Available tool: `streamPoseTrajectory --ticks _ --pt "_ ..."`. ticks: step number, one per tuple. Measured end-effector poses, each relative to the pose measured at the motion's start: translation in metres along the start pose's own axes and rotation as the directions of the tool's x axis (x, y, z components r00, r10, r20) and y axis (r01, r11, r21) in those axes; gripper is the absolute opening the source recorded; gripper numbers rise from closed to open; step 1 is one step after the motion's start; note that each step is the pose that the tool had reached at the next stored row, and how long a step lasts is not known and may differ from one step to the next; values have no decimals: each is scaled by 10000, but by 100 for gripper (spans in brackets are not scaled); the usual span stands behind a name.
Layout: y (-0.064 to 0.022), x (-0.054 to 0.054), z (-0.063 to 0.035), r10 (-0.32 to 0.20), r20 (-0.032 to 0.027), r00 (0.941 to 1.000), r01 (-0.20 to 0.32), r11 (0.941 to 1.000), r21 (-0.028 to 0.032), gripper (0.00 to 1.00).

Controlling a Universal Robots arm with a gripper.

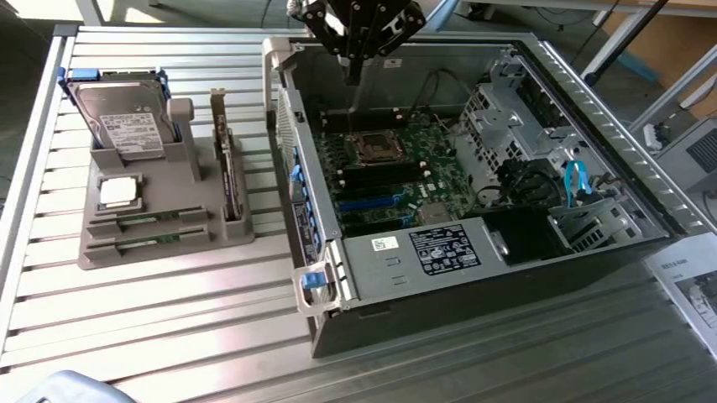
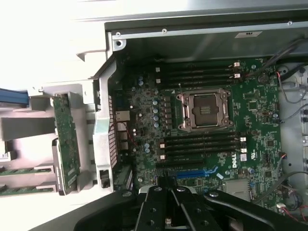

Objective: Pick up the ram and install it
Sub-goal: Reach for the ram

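Ram sticks [image 1: 146, 221], 2, lie in the gray holder [image 1: 107, 253], well apart from the gripper [image 1: 354, 77], whose fingers are together and empty above the motherboard [image 1: 431, 172].

From my station I see a counter [image 1: 168, 319] of ribbed, silvery metal slats that run across the exterior view. Toward that view's left, a grey moulded holder [image 1: 101, 248] sits flat on the slats. To its right, an open computer case [image 1: 471, 311] lies on its side, close to the holder. A printed sheet [image 1: 689, 294] lies at the right edge, near the case's corner.
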State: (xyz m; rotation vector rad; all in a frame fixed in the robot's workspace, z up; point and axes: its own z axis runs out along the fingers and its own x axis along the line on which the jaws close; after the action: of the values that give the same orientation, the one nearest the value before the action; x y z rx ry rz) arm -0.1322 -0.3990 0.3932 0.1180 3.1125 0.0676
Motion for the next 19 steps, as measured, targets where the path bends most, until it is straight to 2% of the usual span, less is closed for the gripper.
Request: streamPoseTrajectory --ticks 11,13,19 --pt "-19 252 -7 0 0 10000 0 10000 0 10" --pt "-25 331 -9 0 0 10000 0 10000 1 10" --pt "-33 443 -12 0 0 10000 0 10000 0 10"
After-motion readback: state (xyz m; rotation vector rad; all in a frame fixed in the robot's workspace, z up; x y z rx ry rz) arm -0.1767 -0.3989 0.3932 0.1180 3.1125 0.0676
